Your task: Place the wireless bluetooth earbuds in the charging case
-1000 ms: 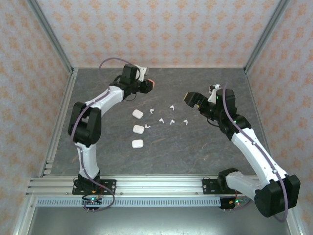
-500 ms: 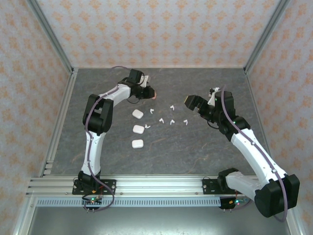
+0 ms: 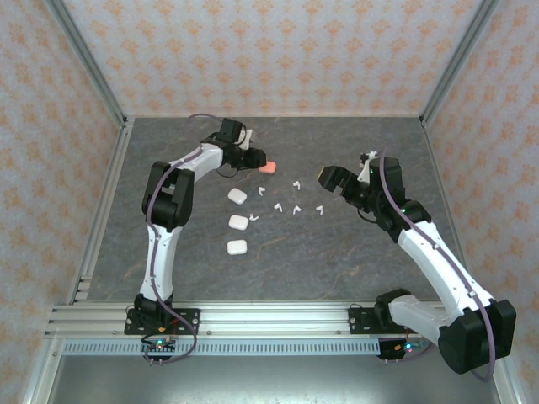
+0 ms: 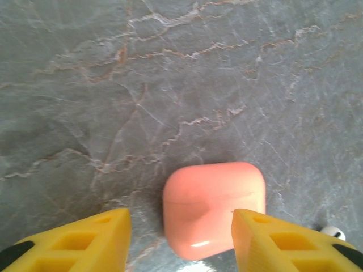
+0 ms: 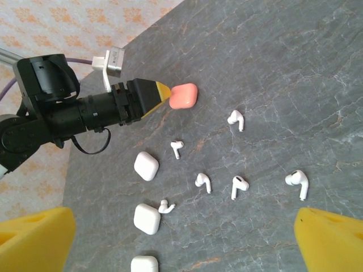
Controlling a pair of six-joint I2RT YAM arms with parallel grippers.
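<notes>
On the grey marbled counter [image 3: 354, 252], toward its far side, lies a coral-pink case [image 3: 268, 167], a smooth rounded pebble with its lid shut and a faint seam across it; what it holds cannot be seen. The left claw [image 3: 253, 160] sits right at that pink case with its yellow fingers [image 4: 85, 238] spread apart, one on each side of the case's near end in the left wrist view. Whether either finger touches the shell, I cannot tell.

Nearer the arm bases than the pink case, and a little to its left, three white cases form a short column: the first white case [image 3: 237, 195], the second white case [image 3: 239, 222] and the third white case [image 3: 237, 247]. All three are closed and lie flat, apart from one another.

The wireless bluetooth earbuds [image 3: 296, 209] lie loose on the counter, none in any case. Six show, all white, each a tiny bulb with a short stem, far smaller than the pink case. They scatter on the near side of the pink case, mostly to its right, and one of them, the leftmost earbud [image 3: 254, 217], rests just beside the second white case.

The right claw [image 3: 330, 177] hangs well to the right of the pink case, above the counter, its fingers spread wide and holding nothing.
</notes>
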